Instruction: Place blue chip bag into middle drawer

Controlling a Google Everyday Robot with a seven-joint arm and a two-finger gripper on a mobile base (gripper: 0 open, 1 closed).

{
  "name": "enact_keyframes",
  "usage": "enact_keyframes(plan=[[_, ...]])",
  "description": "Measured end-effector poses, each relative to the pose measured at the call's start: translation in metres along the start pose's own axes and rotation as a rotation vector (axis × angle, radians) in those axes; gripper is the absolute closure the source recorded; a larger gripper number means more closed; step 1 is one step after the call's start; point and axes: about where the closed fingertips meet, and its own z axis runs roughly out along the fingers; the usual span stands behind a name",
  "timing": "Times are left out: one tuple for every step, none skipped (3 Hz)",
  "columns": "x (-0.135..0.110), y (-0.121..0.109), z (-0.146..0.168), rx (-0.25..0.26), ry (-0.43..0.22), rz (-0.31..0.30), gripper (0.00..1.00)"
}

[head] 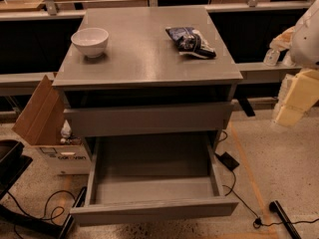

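Note:
The blue chip bag (191, 42) lies flat on the grey cabinet top (144, 59), at the back right. The middle drawer (153, 210) is pulled out at the front of the cabinet, low down, and it holds nothing. My gripper (295, 99), with cream-coloured parts under a white arm (306, 36), hangs at the right edge of the camera view. It is off the cabinet's right side, higher than the top and well apart from the bag, and holds nothing that I can see.
A white bowl (90, 41) stands at the back left of the top. Another grey drawer front (149, 118) is closed above the open one. An open cardboard box (42, 121) stands on the floor at the left. Cables (234, 188) run across the floor on the right.

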Motion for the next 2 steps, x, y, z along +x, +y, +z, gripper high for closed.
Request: enact_keyframes(plan=[[-0.011,-0.031,0.012,0.064,-0.081,0.003,0.00],[-0.040,-0.088,0.032,0.148,-0.249,0.034,0.00]])
